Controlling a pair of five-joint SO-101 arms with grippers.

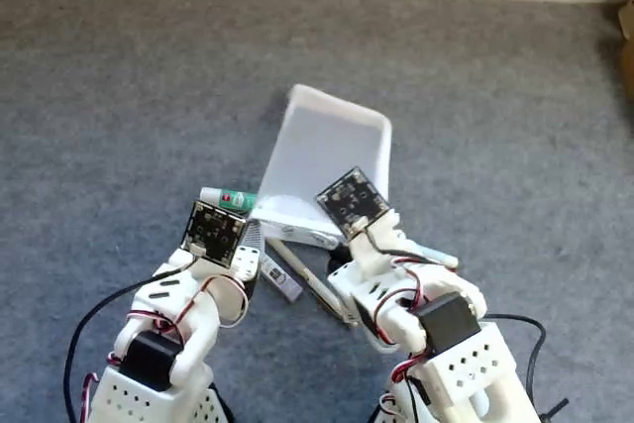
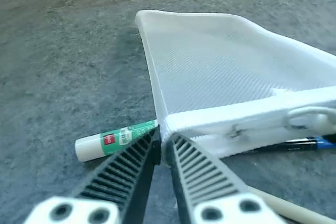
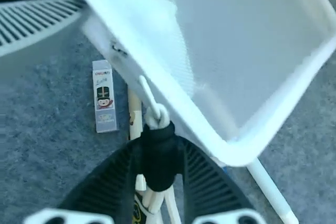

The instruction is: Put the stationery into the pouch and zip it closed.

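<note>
- The glue stick [image 1: 226, 197], white with a green label, lies on the grey carpet [image 1: 119, 96] at about 8 o'clock from the pouch, just beside its near left corner.
- The left gripper [image 2: 163, 140] is at this same corner. Its two ribbed fingers are almost pressed together, and the corner of the pouch is pinched between their tips.
- The pouch [image 1: 327, 146] is white mesh and lies in the middle of the carpet. Its far end points to 12 o'clock and its zipper edge is on the near side.
- A small box [image 3: 104, 103] with a toy soldier drawn on it lies at 7 o'clock from the pouch.
- Just beside the box lies a cream pencil [image 1: 309, 282].
- The right gripper [image 3: 160, 148] is at the near edge of the pouch, around 6 o'clock. Its fingers are closed on the black zipper pull [image 3: 159, 161], which hangs on a white ring.
- A blue pen [image 2: 302, 142] lies partly under the near edge of the pouch.
- A white pen [image 3: 268, 188] comes out at 5 o'clock.
</note>
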